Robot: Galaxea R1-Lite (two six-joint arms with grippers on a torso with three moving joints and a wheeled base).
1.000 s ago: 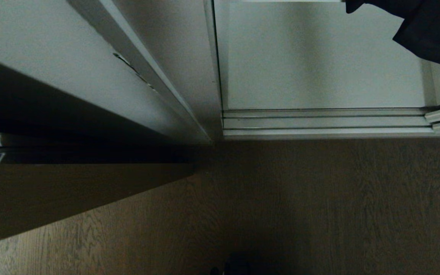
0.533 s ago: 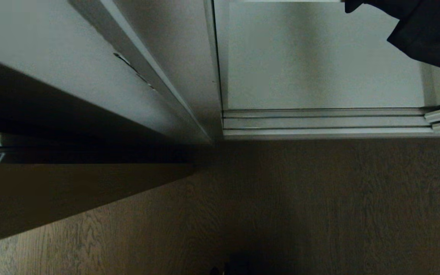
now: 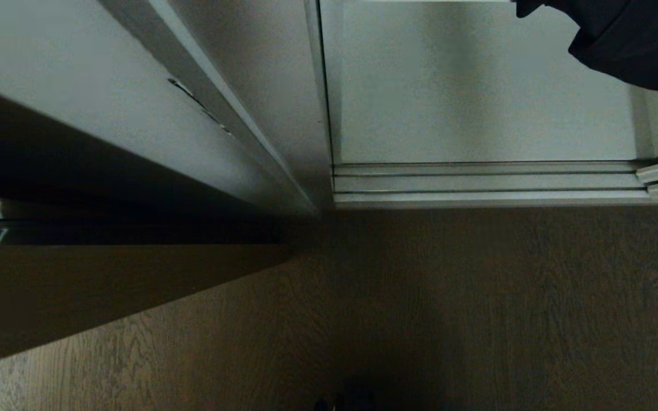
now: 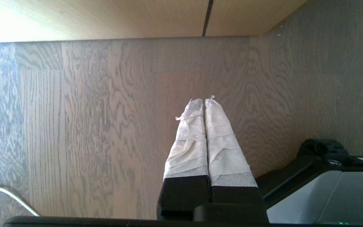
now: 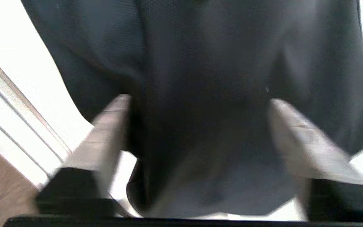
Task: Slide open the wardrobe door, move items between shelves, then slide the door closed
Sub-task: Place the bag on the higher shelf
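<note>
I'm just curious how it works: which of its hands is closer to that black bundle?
The right. The right hand has its fingers spread on either side of the black bundle, inside the wardrobe. The left hand is shut and hangs over the wood floor, with no bundle near.

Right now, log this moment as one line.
right claw: wide, straddling black fabric bundle, grip unclear | left claw: shut, parked above floor | wardrobe: open

My left claw is parked low in its wrist view, taped fingers pressed flat together, gripping nothing. My right claw has its fingers spread wide, blurry at both sides of frame.
</note>
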